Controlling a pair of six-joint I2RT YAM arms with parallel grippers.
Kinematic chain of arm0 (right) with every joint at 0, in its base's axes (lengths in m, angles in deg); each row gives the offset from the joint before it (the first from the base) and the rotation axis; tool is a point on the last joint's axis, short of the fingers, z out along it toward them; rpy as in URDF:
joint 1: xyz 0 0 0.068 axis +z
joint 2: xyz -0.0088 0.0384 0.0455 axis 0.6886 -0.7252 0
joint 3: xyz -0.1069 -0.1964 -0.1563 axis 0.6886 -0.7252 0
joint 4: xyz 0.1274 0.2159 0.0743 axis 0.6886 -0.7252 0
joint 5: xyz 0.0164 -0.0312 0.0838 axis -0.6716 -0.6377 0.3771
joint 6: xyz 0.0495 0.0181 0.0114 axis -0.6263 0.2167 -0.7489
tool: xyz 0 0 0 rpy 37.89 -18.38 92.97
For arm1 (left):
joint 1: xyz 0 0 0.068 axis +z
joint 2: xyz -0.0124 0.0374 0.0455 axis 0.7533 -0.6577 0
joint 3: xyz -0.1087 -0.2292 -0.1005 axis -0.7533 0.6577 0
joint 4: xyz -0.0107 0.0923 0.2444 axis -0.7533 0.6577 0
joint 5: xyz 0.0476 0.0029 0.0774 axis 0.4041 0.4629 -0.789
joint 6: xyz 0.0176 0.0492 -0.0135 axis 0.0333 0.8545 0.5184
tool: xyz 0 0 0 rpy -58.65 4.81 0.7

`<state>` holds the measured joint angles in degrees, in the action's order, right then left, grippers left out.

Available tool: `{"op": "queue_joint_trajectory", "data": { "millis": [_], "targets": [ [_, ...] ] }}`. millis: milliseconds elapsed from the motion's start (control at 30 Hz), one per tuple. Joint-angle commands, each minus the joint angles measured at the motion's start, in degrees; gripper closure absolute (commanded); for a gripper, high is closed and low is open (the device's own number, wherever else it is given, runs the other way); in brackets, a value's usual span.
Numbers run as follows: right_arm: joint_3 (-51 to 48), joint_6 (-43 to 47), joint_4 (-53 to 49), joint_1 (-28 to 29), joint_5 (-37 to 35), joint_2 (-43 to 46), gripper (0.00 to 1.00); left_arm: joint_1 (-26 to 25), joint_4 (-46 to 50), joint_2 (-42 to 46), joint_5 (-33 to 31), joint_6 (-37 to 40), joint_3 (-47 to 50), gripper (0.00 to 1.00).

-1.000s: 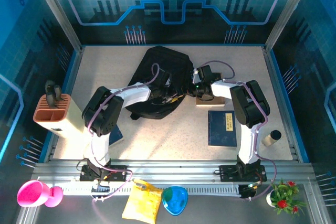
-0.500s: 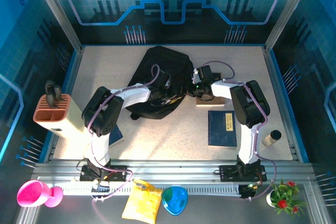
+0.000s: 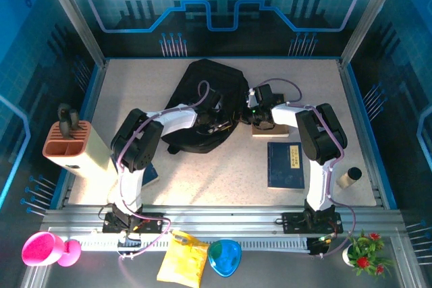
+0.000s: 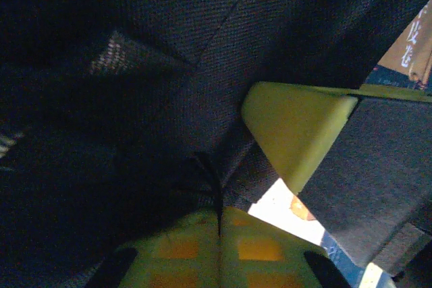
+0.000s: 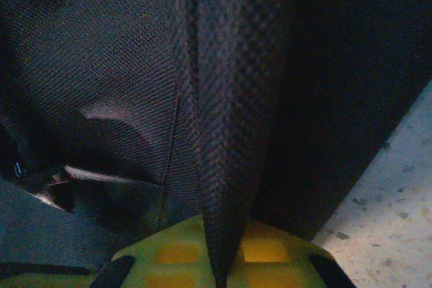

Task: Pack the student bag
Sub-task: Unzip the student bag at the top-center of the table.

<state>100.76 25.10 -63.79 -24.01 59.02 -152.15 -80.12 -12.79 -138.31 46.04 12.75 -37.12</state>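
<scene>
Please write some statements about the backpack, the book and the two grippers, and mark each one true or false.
1. The right gripper pinches a fold of the large black soft fabric backpack. True.
2. The dark blue rectangular book lies inside the backpack. False: it lies flat on the speckled table, apart from the backpack.
3. The left gripper holds its fingers wide open. False: they are shut, a thin black strand of the backpack between them.
4. A pale cylinder rests near the table's right edge. True.

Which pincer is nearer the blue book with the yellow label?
Right. The right pincer pinches the bag's right edge, just behind the blue book; the left pincer sits farther left, on the bag.
</scene>
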Motion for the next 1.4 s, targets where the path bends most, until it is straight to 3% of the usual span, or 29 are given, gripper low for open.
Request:
{"op": "queue_joint_trajectory", "data": {
  "millis": [0,300,533,1067,1233,1367],
  "targets": [
    [-1.5,-0.5,-4.2,1.3,-2.5,-0.2,0.95,-0.4,3.5,1.6,-1.9,2.3,-0.7,0.97],
    [0.3,-2.2,-5.1,1.3,-7.9,-0.5,0.98,-0.4,5.8,10.4,-2.3,5.4,5.1,0.96],
    [1.1,-3.1,-5.0,1.5,-9.5,-0.6,0.98,-0.4,7.3,12.3,-4.2,6.9,7.2,1.0],
    [6.4,-3.2,-8.4,1.8,-18.1,-2.4,1.0,-0.2,18.3,18.9,-15.6,11.1,10.5,1.0],
    [9.5,-2.2,-9.2,1.6,-20.0,-3.7,1.0,3.3,18.2,22.3,-16.6,12.5,15.3,1.0],
    [12.3,-0.9,-9.9,1.5,-19.7,-4.0,1.0,5.7,14.9,25.4,-13.5,13.4,18.3,1.0]
  ]
}}
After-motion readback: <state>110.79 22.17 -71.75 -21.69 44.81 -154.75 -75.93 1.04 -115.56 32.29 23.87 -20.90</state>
